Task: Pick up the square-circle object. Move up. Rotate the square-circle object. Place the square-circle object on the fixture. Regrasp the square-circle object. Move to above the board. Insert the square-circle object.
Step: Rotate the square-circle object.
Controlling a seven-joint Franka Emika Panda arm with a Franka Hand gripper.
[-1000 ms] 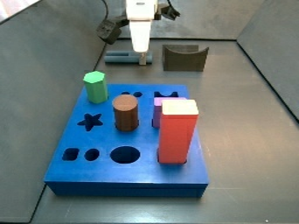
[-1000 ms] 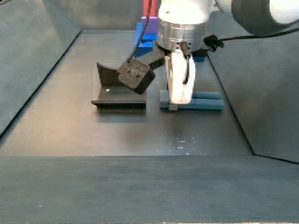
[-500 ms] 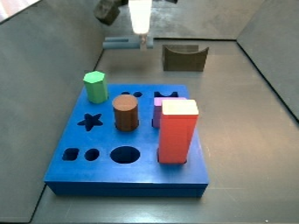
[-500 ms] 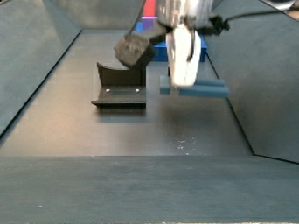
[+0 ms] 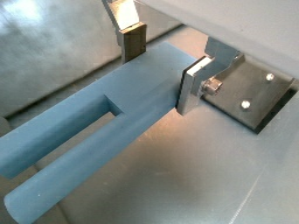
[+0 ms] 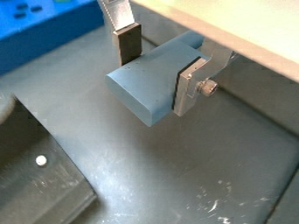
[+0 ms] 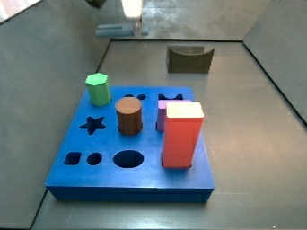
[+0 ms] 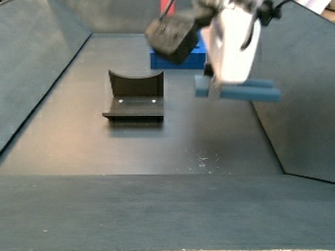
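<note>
— Blue slab first: the board (image 7: 132,148) lies flat near the front of the grey floor in a side view, its star, round and small slots open along its near-left part.

— What stands in it?

— A red block (image 7: 181,135), tallest of all, with a purple piece (image 7: 162,113) just behind it, a brown cylinder (image 7: 128,117) beside that, and a green hexagonal peg (image 7: 97,89) at the far-left corner.

— And the fixture?

— The fixture (image 8: 133,95) sits on the floor, dark, its curved notch facing up — well apart from the board and with nothing resting in it.

— Where is the gripper?

— The gripper (image 8: 236,51) is raised above the floor, to one side of the fixture. Its fingers (image 5: 193,86) are clamped on the square-circle object (image 8: 237,90), which lies roughly level and clear of the floor.

— Do the wrist views agree?

— Yes — in both wrist views the silver plates press on opposite sides of the steel-blue peg (image 6: 155,82), near its square end. The long slotted part (image 5: 82,147) runs away from the fingers.
</note>
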